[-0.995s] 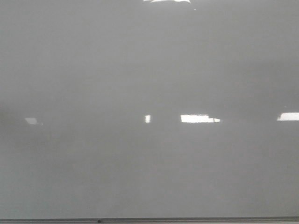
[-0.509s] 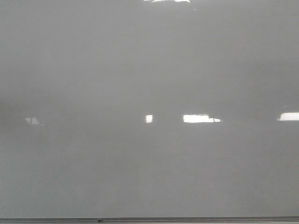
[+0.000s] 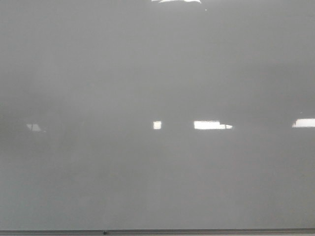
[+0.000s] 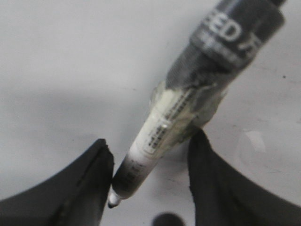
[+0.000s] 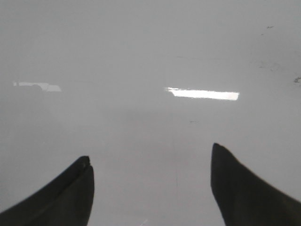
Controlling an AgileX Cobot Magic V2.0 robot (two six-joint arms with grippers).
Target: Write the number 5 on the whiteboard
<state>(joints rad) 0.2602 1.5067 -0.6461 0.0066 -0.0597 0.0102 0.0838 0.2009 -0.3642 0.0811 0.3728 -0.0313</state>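
Nowhere on the whiteboard [image 3: 157, 73] is a stroke of the number 5 seen yet; only light reflections are shown across its glossy face, with the metal edge strip [image 3: 197, 231] along its lower border. A marker [image 4: 188, 103] is clamped between the fingers of the left gripper [image 4: 150, 181], tip just off the board. The right gripper [image 5: 150, 188] is held spread and empty before the board. All writing is judged outstanding.
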